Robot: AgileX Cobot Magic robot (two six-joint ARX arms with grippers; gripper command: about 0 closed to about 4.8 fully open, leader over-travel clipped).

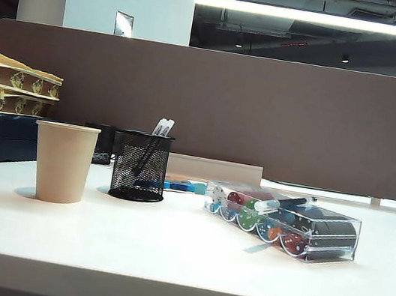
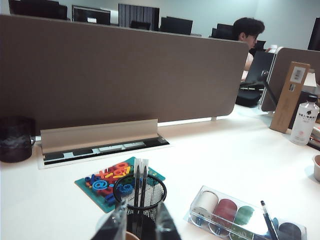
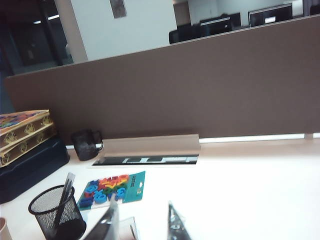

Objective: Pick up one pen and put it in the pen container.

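The pen [image 1: 285,203], black with a whitish cap end, lies on top of the clear chip box [image 1: 280,223]; in the left wrist view the pen [image 2: 267,220] is partly cut off by the frame edge. The pen container [image 1: 141,166], a black mesh cup, stands left of the box with two white-topped pens [image 1: 162,127] in it. My left gripper [image 2: 141,227] is open, hanging short of the pen container [image 2: 140,195] and high up, back from the paper cup. My right gripper [image 3: 141,225] is open and empty, high up and back from the box. Neither gripper shows in the exterior view.
A beige paper cup [image 1: 63,162] stands left of the mesh cup. A blue card of coloured letters [image 2: 107,182] lies behind it. A brown partition [image 1: 205,104] closes the back. Stacked boxes [image 1: 7,108] and a black mug [image 3: 86,144] sit at the far left.
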